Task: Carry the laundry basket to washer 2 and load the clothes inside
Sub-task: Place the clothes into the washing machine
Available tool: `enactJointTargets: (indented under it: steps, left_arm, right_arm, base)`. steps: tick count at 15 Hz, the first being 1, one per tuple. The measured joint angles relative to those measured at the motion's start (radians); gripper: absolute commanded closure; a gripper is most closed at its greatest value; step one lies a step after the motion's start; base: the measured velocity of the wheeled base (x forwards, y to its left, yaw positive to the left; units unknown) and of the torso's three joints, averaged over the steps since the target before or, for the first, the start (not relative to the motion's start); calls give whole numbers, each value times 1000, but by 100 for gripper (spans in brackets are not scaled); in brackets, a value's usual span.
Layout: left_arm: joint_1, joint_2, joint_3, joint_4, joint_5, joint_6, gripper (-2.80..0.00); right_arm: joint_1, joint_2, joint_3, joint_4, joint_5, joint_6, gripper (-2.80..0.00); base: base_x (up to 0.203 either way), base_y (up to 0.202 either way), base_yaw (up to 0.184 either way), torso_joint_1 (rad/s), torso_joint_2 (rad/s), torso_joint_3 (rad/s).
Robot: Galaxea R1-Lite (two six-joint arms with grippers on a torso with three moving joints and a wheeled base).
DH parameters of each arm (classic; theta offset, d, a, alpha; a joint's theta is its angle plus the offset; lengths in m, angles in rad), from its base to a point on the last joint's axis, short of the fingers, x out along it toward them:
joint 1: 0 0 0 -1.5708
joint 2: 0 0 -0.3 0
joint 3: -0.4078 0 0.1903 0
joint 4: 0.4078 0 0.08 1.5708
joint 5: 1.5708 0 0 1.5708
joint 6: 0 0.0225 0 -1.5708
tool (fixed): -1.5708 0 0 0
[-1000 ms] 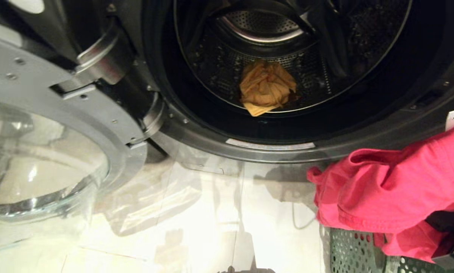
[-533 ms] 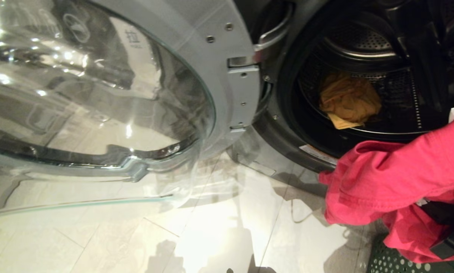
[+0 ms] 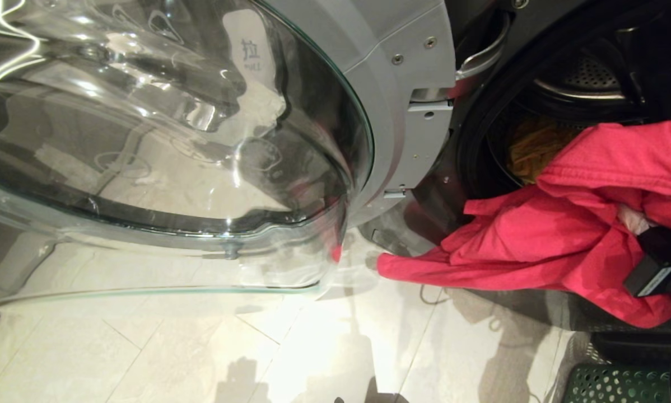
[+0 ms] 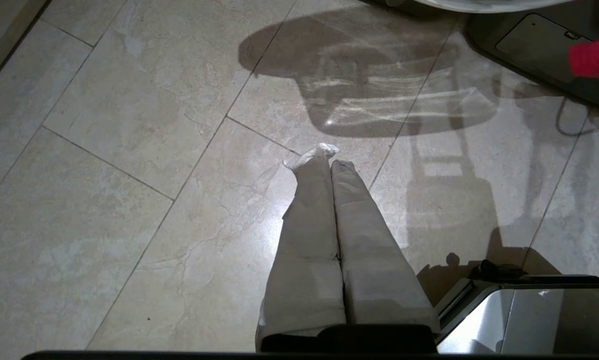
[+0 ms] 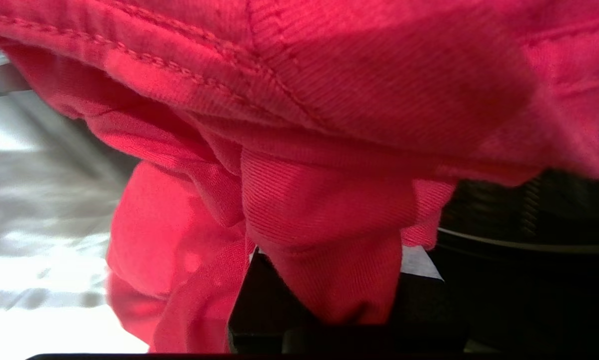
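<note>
My right gripper (image 5: 337,270) is shut on a red garment (image 3: 537,240), whose bunched cloth fills the gap between its black fingers (image 5: 259,300). The garment hangs at the right of the head view, draped across the lower lip of the washer's drum opening (image 3: 481,140), with one end trailing towards the floor. A yellow garment (image 3: 531,151) lies inside the drum, partly hidden behind the red one. The green perforated laundry basket (image 3: 610,386) shows at the bottom right corner. My left gripper (image 4: 329,160) is parked over the floor tiles, shut with nothing in it.
The washer's open glass door (image 3: 173,140) fills the left and middle of the head view, hinged (image 3: 425,106) beside the drum. Pale floor tiles (image 3: 257,347) lie below it. A thin cable (image 3: 430,294) lies on the floor under the red garment.
The whole head view has swung, so the door now fills the left and the drum sits far right. The red garment has moved across to the drum mouth and now covers part of the yellow one.
</note>
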Motion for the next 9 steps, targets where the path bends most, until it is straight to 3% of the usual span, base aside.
enactJointTargets:
  steps: [5, 9]
  left_arm:
    - [0, 0, 0, 0, 0, 0, 0]
    - [0, 0, 0, 0, 0, 0, 0]
  right_arm:
    - [-72, 123, -110, -67, -59, 49, 0]
    - [-197, 303, -331, -146, -67, 95, 0]
  base:
    - [0, 0, 0, 0, 0, 0]
    - [0, 0, 0, 0, 0, 0]
